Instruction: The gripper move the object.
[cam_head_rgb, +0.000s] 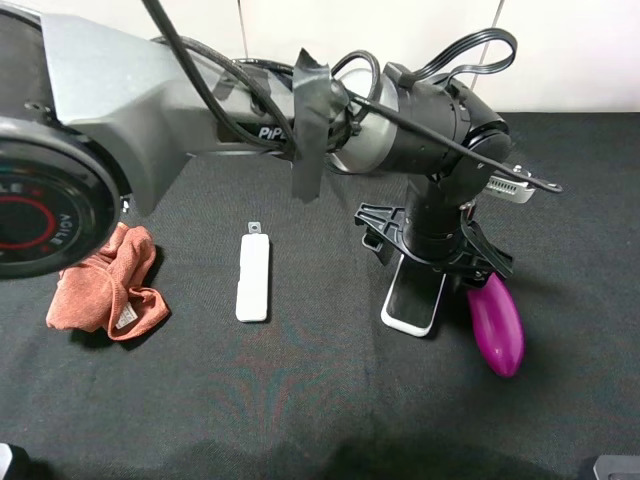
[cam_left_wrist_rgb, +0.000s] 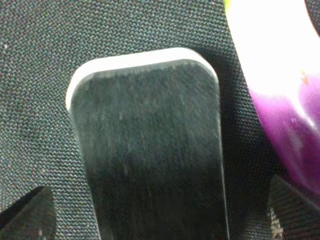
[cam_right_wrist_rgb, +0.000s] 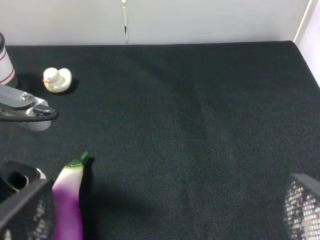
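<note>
The object (cam_head_rgb: 412, 300), a rounded block with a black top and a white base, lies flat on the black table cloth. My left gripper (cam_head_rgb: 432, 262) reaches across the middle and hangs right over it. In the left wrist view the object (cam_left_wrist_rgb: 150, 145) fills the space between the two fingertips (cam_left_wrist_rgb: 27, 215), which stand apart from its sides, so the left gripper (cam_left_wrist_rgb: 160, 220) is open and holds nothing. My right gripper (cam_right_wrist_rgb: 160, 215) is open wide over bare cloth, with only its mesh-patterned pads (cam_right_wrist_rgb: 302, 205) showing.
A purple eggplant (cam_head_rgb: 497, 322) lies close beside the object on the right. A slim white bar (cam_head_rgb: 253, 278) and a crumpled orange cloth (cam_head_rgb: 105, 280) lie to the left. A small white duck (cam_right_wrist_rgb: 56, 80) sits far back.
</note>
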